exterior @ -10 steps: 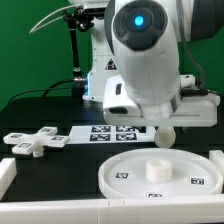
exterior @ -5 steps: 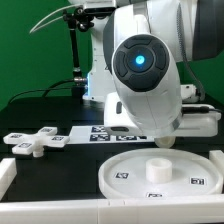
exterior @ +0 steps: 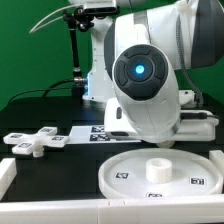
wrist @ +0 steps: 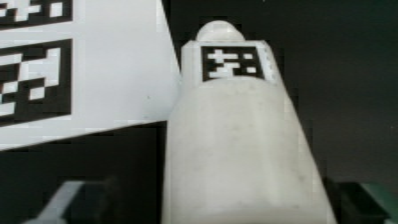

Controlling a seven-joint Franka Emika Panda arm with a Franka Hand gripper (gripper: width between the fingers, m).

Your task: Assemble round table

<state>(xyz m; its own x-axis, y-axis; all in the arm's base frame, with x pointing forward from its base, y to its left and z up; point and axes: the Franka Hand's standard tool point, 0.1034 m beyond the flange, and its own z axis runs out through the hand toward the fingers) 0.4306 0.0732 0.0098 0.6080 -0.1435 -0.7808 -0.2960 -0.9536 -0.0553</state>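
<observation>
Evidently the open jaws straddle the leg [wrist: 240,150], which wants lining squarely over the hub [exterior: 158,166] of the disc [exterior: 125,165] at the exterior view's lower right.

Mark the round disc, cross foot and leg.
round disc [exterior: 185,163], exterior view, bare top face.
cross foot [exterior: 33,143], exterior view, its centre.
leg [wrist: 240,150], wrist view, body below its tag.

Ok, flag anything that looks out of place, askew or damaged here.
Nothing stands out. The round disc lies flat, the cross-shaped foot lies flat at the exterior view's left, and the leg sits straight between the jaws with no visible damage. The arm hides part of the table.
</observation>
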